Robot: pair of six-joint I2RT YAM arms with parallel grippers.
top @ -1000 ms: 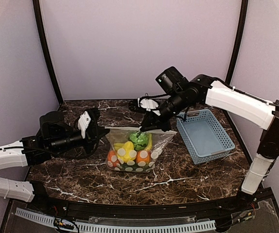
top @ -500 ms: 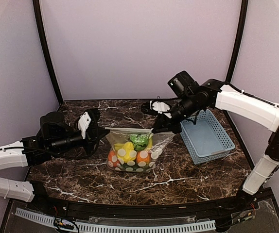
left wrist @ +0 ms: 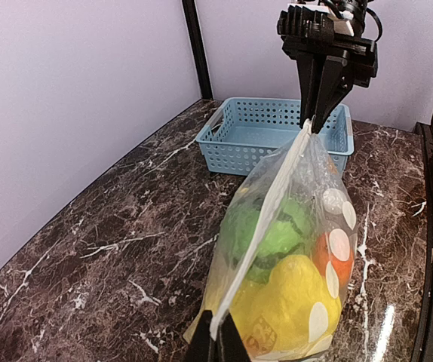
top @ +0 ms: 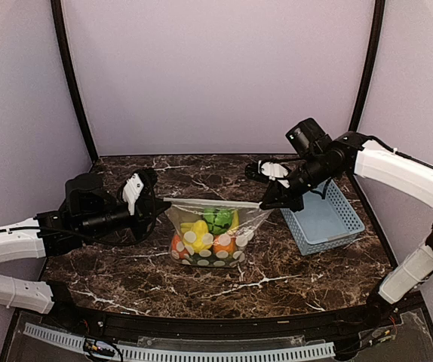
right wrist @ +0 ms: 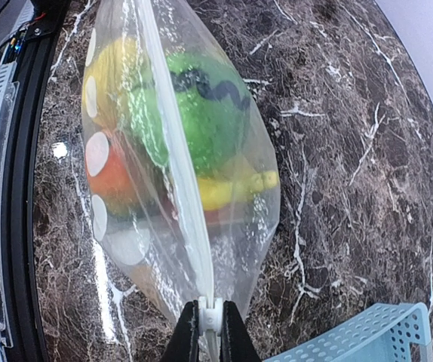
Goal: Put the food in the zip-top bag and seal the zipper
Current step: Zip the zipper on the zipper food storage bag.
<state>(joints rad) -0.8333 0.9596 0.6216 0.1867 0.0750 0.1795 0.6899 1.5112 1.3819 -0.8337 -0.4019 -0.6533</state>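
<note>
While left hand [left wrist: 216,345] and right hand [right wrist: 209,330] pinch zipper [right wrist: 174,154] ends; food [right wrist: 205,113] bagged

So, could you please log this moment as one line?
left tool: shut on zipper | right tool: shut on zipper | food: in bag

Left fingers [left wrist: 198,351] cropped at bottom edge. Basket [right wrist: 367,335]: only corner in right wrist view. Food [top: 198,234] half masked by spotted zip-top bag [top: 250,220]. Zipper [right wrist: 190,219] closure unclear.

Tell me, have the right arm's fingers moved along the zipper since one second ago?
Yes. The right arm's fingers, shut on the zipper, slid right, from the zip-top bag's middle to its corner beside the blue basket.
</note>
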